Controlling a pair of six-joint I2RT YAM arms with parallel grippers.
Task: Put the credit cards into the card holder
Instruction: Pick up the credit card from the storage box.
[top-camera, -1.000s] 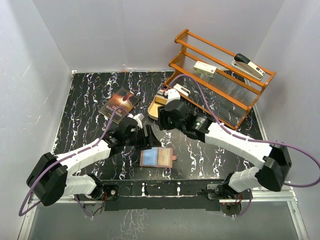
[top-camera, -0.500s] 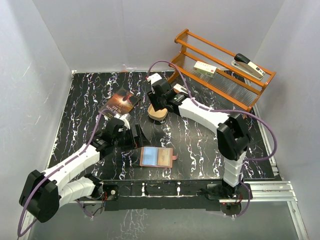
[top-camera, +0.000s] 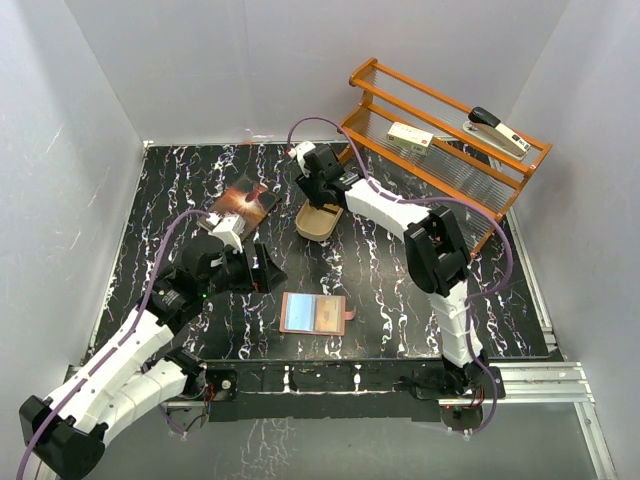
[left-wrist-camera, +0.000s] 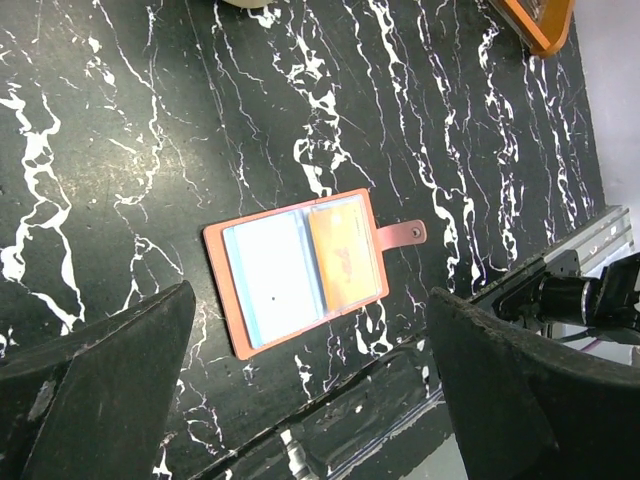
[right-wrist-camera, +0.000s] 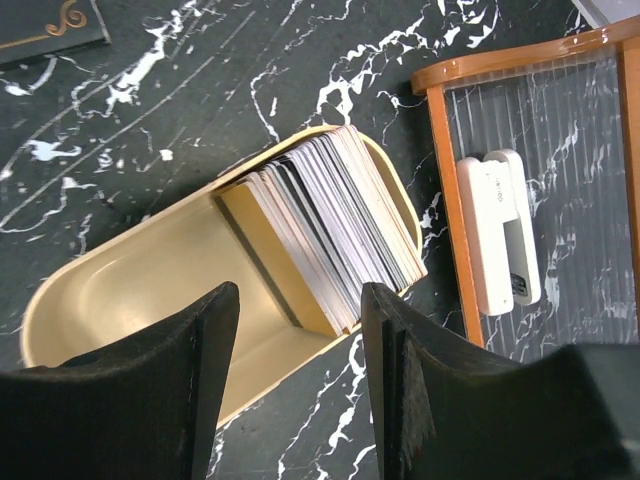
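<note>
Cards (right-wrist-camera: 340, 215) stacked in tin (right-wrist-camera: 120, 280), right wrist view

Glossy marble-look table (left-wrist-camera: 150, 150), matt leather holder (left-wrist-camera: 398, 236).
Cards (right-wrist-camera: 340, 220): smooth shiny plastic; tin (right-wrist-camera: 130, 290): smooth satin tan; rack (right-wrist-camera: 445, 200): varnished orange wood, clear ribbed shelves (right-wrist-camera: 530, 110).

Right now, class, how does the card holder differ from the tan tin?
The card holder is reddish-brown and lies flat and open; the tin is tan, oval and deep-walled. The card holder shows a pale blue card and an orange card lying flat; the tin holds a thick stack of cards on edge. Both hold cards and rest on the black marbled table.
</note>
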